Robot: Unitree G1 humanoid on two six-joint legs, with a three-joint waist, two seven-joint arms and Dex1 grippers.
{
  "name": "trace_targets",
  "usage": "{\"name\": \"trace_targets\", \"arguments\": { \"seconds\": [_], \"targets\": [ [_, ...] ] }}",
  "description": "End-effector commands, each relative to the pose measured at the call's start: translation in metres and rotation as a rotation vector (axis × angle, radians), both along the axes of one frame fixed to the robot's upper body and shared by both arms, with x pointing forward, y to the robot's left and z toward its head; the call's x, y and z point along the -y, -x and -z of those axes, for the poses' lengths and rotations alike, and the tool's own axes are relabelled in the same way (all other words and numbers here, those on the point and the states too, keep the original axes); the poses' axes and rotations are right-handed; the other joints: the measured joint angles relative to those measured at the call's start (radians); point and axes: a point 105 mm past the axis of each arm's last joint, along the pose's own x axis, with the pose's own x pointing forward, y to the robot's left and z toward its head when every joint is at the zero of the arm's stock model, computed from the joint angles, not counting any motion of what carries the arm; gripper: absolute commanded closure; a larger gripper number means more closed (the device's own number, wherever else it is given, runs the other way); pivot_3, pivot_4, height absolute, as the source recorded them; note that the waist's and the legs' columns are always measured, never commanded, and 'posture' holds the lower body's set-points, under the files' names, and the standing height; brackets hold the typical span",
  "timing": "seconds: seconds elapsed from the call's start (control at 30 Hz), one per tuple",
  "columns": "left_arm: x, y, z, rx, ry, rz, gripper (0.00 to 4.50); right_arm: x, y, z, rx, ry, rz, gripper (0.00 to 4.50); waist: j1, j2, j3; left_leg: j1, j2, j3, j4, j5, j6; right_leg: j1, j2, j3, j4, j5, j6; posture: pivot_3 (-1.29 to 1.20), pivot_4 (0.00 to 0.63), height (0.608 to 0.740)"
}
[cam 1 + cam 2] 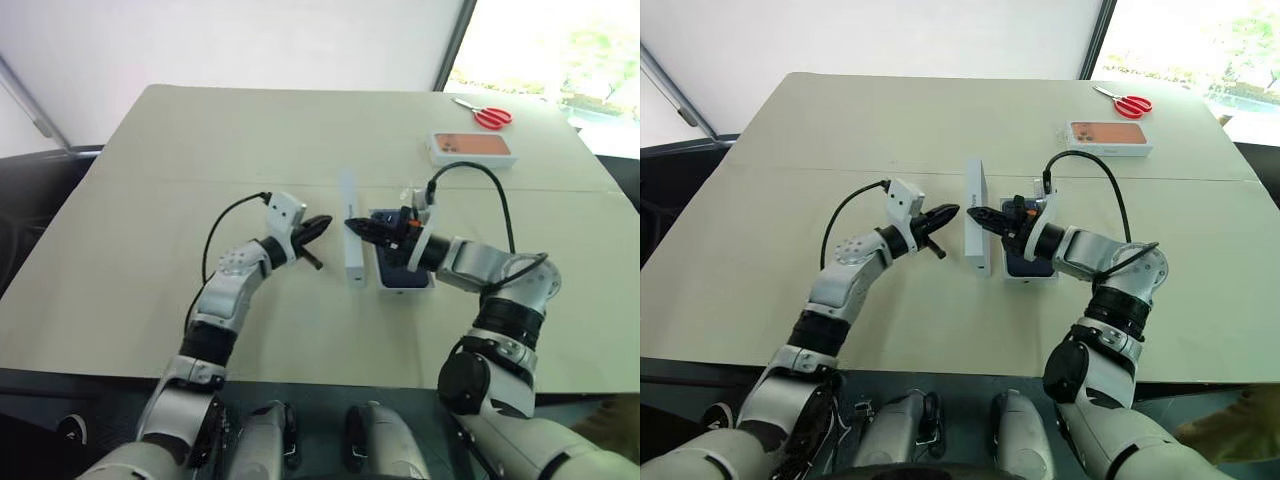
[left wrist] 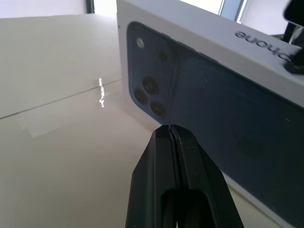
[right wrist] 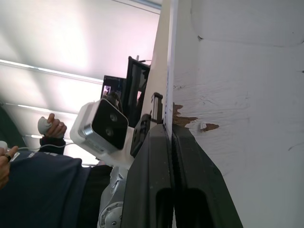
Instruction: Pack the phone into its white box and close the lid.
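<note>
The lid point(image 1: 978, 214) stands on edge at table centre. The phone point(image 1: 1028, 264) lies at its 3 o'clock in the white box point(image 1: 1029, 274), mostly hidden by the right gripper point(image 1: 976, 214). Its jaws and the left gripper's point(image 1: 949, 212) are pressed together, empty.

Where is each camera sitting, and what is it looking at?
Left eye view: on the head, looking down at the table; both arms show.
Right eye view: beside it, the same scene.
Left wrist view: on the left arm, facing the lid's printed face; the shut left gripper shows.
Right wrist view: on the right arm, facing the lid's white hollow face; the shut right gripper shows.
Shared: all four see the lid standing on edge.
</note>
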Motion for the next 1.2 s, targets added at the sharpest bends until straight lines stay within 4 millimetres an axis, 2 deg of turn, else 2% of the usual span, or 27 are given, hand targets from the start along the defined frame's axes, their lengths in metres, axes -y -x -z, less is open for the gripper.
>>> {"name": "trace_targets", "arguments": {
  "seconds": [0.03,0.1,0.2,0.3,0.43,0.47,0.6,0.73,0.77,0.87,0.97,1.03,1.07,1.17,1.2],
  "targets": [
    [0.011,0.002,-0.014,0.066,0.018,0.035,4.45,0.005,0.0,0.0,-0.016,0.007,0.004,4.5,-0.001,0.0,0.0,0.0,0.0,0.0,0.0,0.0,0.0,0.0,0.0,0.0,0.0,0.0,0.0,0.0,0.15,0.74],
    [0.014,0.004,-0.012,0.054,0.027,0.057,4.45,0.007,0.0,0.001,-0.019,0.018,0.009,4.5,-0.002,0.0,0.0,0.0,0.0,0.0,0.0,-0.001,0.001,0.0,0.0,0.0,0.0,0.0,0.0,0.0,0.15,0.74],
    [0.014,0.006,-0.011,0.057,0.018,0.077,4.5,0.008,0.0,0.0,-0.023,0.01,0.009,3.6,-0.002,0.0,0.0,0.0,0.001,0.0,0.0,-0.001,0.002,0.0,0.0,0.0,0.0,0.0,0.0,0.0,0.15,0.74],
    [0.014,0.007,-0.007,0.042,0.017,0.08,4.5,0.013,-0.003,0.001,-0.035,0.031,0.028,2.16,-0.002,0.0,0.0,0.0,0.0,0.0,0.0,-0.001,0.002,0.0,0.0,0.0,0.0,0.0,0.0,0.0,0.15,0.74],
    [0.021,0.007,-0.001,0.021,0.01,0.087,4.5,0.022,-0.009,-0.008,0.026,0.101,0.073,0.15,0.002,0.0,0.0,0.0,0.0,0.0,0.0,-0.001,0.002,0.0,0.0,0.0,0.0,0.0,0.0,0.0,0.15,0.74],
    [0.024,0.007,-0.001,0.025,0.009,0.095,4.5,0.03,-0.011,-0.012,0.082,0.195,0.088,0.07,0.002,0.0,0.0,0.0,0.0,0.0,0.0,-0.001,0.002,0.0,0.0,0.0,0.0,0.0,0.0,0.0,0.15,0.74],
    [0.036,0.01,0.001,0.023,0.007,0.128,4.5,0.063,-0.019,-0.039,0.301,0.384,0.126,0.07,0.004,0.001,0.001,-0.002,-0.001,0.0,0.001,-0.003,0.006,-0.001,0.0,0.0,-0.001,0.0,0.0,0.0,0.15,0.74],
    [0.039,0.009,0.003,0.019,0.001,0.139,4.5,0.085,-0.032,-0.054,0.434,0.466,0.193,0.07,-0.005,0.001,0.001,-0.002,0.001,0.0,0.002,-0.004,0.007,-0.001,0.001,0.0,-0.002,0.0,0.001,0.0,0.15,0.74],
    [0.042,0.01,0.005,0.016,-0.008,0.149,4.5,0.09,-0.036,-0.055,0.514,0.567,0.21,0.07,-0.003,0.001,0.001,-0.001,0.001,0.0,0.002,-0.004,0.007,-0.001,0.002,0.0,-0.001,0.0,0.001,0.0,0.15,0.74],
    [0.056,0.013,0.01,0.004,-0.008,0.19,4.5,0.103,-0.049,-0.05,0.721,0.866,0.246,0.07,0.001,0.001,0.001,-0.001,0.002,0.0,0.002,-0.003,0.006,-0.001,0.003,0.0,-0.001,0.0,0.001,0.0,0.15,0.74],
    [0.073,0.018,0.016,-0.009,-0.016,0.236,4.5,0.116,-0.056,-0.027,0.734,1.012,0.238,0.07,0.005,0.001,0.001,-0.002,0.001,0.0,0.002,-0.003,0.006,-0.001,0.002,0.0,-0.001,0.0,0.001,0.0,0.15,0.74],
    [0.081,0.02,0.017,0.004,-0.026,0.256,4.5,0.127,-0.06,-0.016,0.811,1.202,0.221,0.57,0.011,0.001,0.001,-0.002,0.0,0.001,0.003,-0.003,0.005,-0.001,0.001,0.0,-0.002,0.0,0.002,0.0,0.15,0.74],
    [0.083,0.021,0.014,0.011,-0.02,0.258,4.5,0.13,-0.061,-0.014,0.818,1.221,0.23,0.87,0.013,0.001,0.001,-0.002,0.0,0.001,0.003,-0.001,0.001,0.0,0.001,0.0,-0.002,0.0,0.002,0.0,0.15,0.74],
    [0.077,0.018,0.008,0.027,-0.001,0.243,4.5,0.134,-0.066,-0.018,0.846,1.225,0.267,2.3,0.016,0.001,0.001,-0.001,0.0,0.002,0.003,0.0,0.0,-0.001,0.0,0.0,-0.002,0.001,0.002,0.0,0.15,0.74],
    [0.074,0.017,0.006,0.027,0.005,0.239,4.5,0.135,-0.067,-0.019,0.86,1.238,0.271,2.9,0.017,0.001,0.001,-0.001,0.0,0.002,0.003,0.0,0.0,0.0,0.0,0.0,-0.002,0.001,0.002,0.0,0.15,0.74]
  ]
}}
